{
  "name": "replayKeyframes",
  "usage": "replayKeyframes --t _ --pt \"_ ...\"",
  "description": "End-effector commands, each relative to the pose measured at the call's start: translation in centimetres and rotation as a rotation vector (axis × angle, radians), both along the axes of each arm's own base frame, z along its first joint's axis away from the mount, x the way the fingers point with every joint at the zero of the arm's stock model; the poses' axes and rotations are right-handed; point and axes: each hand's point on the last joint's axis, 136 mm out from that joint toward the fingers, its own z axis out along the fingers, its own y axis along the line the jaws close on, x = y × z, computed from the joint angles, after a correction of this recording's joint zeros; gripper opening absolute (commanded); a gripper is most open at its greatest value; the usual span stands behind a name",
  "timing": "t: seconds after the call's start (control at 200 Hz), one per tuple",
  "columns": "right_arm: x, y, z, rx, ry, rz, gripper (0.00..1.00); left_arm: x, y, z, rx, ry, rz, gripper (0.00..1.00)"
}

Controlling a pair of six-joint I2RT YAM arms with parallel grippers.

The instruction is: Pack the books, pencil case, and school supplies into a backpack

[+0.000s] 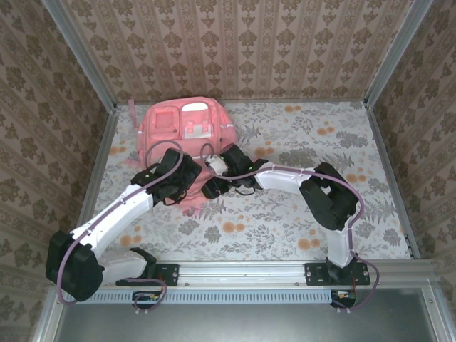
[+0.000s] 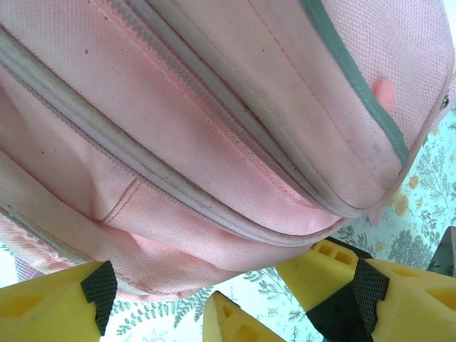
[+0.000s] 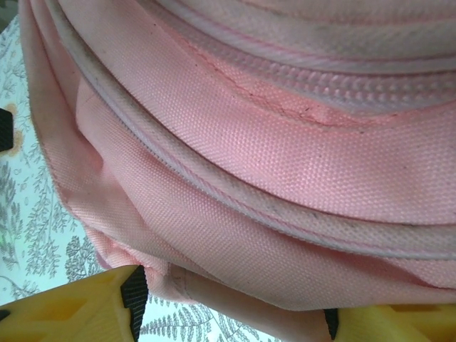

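**A:** Where is the backpack?

**B:** The pink backpack point(image 1: 187, 132) lies flat at the far left of the floral tabletop point(image 1: 306, 142), close to the back wall point(image 1: 235, 43). Its front pockets point(image 1: 196, 121) face up.

**A:** And the 2 arms?

**B:** Both reach to its near end. The left arm point(image 1: 121, 210) comes in from the left. The right arm point(image 1: 285, 178) bends across from the right. The 2 wrists sit side by side at that edge.

**A:** How do the left fingers stand?

**B:** In the left wrist view, the left fingers point(image 2: 50, 306) are yellow with black pads point(image 2: 98, 288). They are spread wide and pinch nothing. The backpack point(image 2: 214, 128) bulges just above them, zip lines and white trim running across it. More yellow pieces point(image 2: 235, 320) sit low between them, and I cannot tell whose they are.

**A:** The right fingers?

**B:** The right fingers point(image 3: 71, 310) are spread too. The backpack's lower edge point(image 3: 271, 164) fills the gap between them, and 1 pad is just beside the fabric. I cannot tell whether it presses on the cloth.
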Motion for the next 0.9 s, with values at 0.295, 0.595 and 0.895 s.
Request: replayKeyframes --t 0.295,0.595,0.895 --pt "1.0 3.4 0.9 0.086 -0.052 0.035 0.67 -0.3 -0.4 -0.5 -0.006 0.017 -0.051 0.89" --pt "-2.5 4.4 4.6 0.222 0.035 0.085 0.58 -0.3 0.7 -0.2 0.008 0.005 -0.036 0.89" --pt "-4.3 4.5 5.1 0.234 0.05 0.1 0.53 -0.6 2.2 -0.2 0.018 0.004 -0.013 0.88"
